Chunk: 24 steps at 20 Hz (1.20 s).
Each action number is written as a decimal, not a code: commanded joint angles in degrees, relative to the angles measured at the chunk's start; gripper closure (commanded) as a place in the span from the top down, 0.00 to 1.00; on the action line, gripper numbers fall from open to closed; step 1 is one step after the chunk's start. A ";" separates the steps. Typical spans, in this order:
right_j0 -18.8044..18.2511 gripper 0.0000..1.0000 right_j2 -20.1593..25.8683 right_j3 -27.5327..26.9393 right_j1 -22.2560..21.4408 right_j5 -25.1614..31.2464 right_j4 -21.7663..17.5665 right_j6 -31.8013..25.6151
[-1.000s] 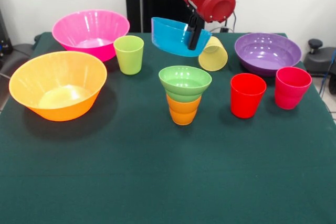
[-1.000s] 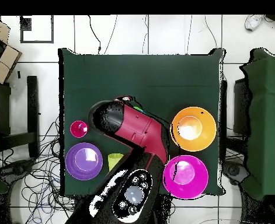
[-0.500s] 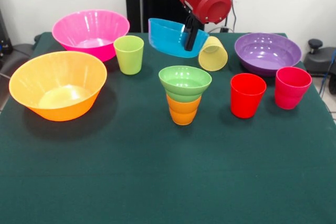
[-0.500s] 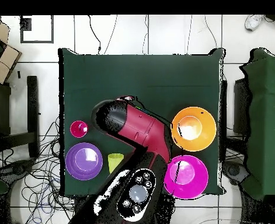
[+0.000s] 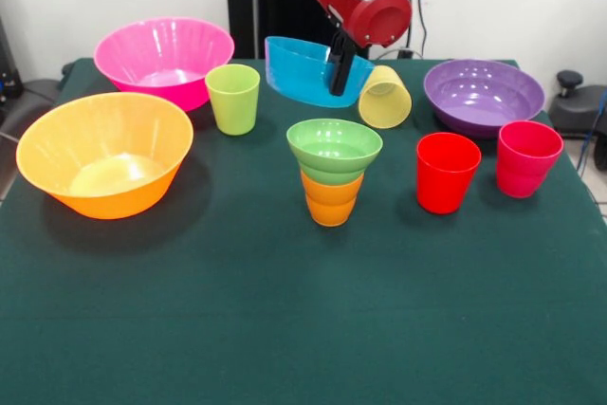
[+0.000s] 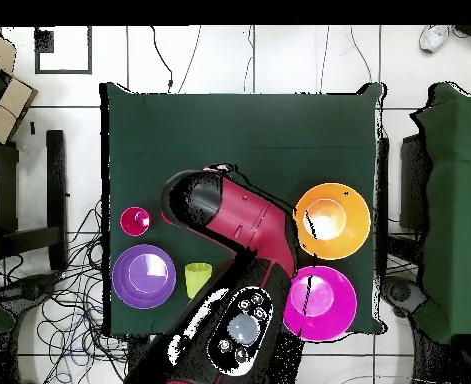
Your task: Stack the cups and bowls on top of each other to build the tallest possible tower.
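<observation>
Small blue bowl (image 5: 308,70): tilted, clear of the table (image 5: 285,329), rim clamped in gripper (image 5: 340,71). Tower: light green bowl (image 5: 334,151) on orange ribbed cup (image 5: 332,200), mid-table. No legible writing.

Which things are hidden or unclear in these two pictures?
- Overhead view: the arm covers the tower, blue bowl, red cup and lime green cup.
- Front view: the pincer grips the blue bowl; the bowl hides its far finger.
- Front view: the arm's upper part is cut off.
</observation>
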 commanded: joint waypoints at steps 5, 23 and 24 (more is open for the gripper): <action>-1.50 0.00 7.51 0.75 1.93 -1.14 -3.08 2.11; -1.86 0.00 7.26 -1.39 3.49 -1.07 -2.87 2.81; -1.82 0.00 7.22 -1.46 3.55 -1.06 -2.86 2.87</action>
